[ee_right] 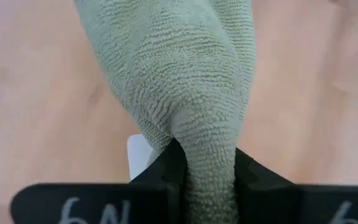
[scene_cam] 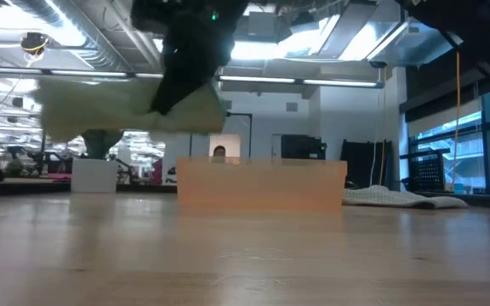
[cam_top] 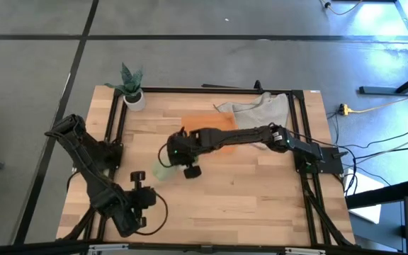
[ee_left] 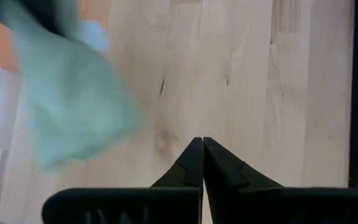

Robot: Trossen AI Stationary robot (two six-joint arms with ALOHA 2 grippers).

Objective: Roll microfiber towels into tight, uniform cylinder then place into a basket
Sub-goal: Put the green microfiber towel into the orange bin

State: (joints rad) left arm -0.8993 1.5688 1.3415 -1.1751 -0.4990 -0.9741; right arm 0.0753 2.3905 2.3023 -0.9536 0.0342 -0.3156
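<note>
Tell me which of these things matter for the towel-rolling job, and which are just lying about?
Part of the job:
- green towel, pinched in the right tool, off the table
- orange basket
- grey towel, still waiting

Just lying about:
- potted plant
- left tool, shut and idle

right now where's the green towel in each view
high view: green towel left of centre, under the right gripper.
low view: upper left, hanging clear of the table.
left wrist view: upper left.
right wrist view: centre, pinched in the jaws.
Shared landmark: orange basket, just beyond it.
</note>
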